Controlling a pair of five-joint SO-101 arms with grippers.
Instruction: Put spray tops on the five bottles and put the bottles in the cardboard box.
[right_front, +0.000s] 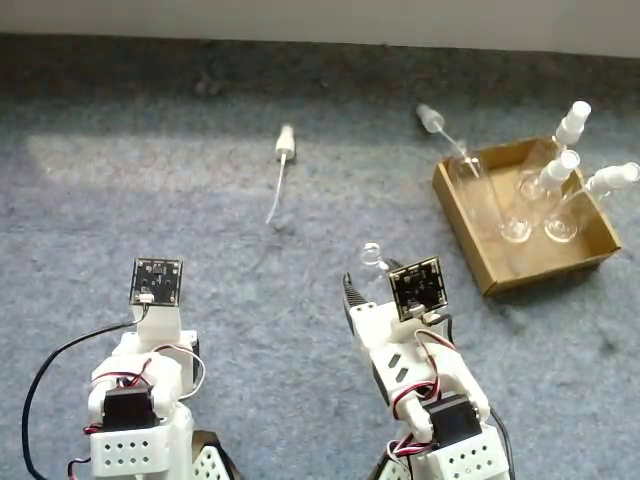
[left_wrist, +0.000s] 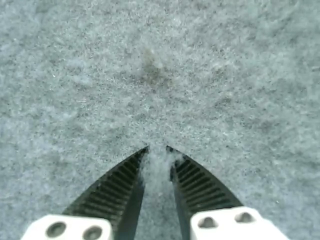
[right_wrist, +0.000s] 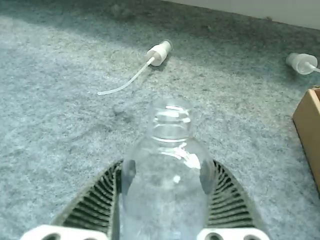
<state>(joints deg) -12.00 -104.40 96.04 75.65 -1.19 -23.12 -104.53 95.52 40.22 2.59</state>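
**Open bottle in the right gripper, loose top lying ahead of it**

I am looking at the right gripper (right_wrist: 167, 167), which is pinching a clear bottle (right_wrist: 170, 150) by its body. The bottle's bare, uncapped neck is pointing away from the arm toward the far side of the table. The left gripper (left_wrist: 157, 148) is hanging over bare carpet with its fingers nearly pressed together. Only a narrow slit is showing between them, and they are holding nothing.

The relation I am weighing is bottle mouth to spray top (right_front: 285, 145). That top is lying on the carpet ahead of the held bottle and off toward the left arm's side. Its head is at the far end and its thin tube is trailing back toward the arms, so its long axis is running roughly far-to-near. The right arm is looking somewhat nearer to it, but that gripper is occupied. I am therefore judging that the free left arm should be fetching it, gripping the head so the tube hangs free.

A second spray top (right_front: 430, 118) is lying just beyond the cardboard box (right_front: 462, 235). The box is holding bottles, three of them already capped.
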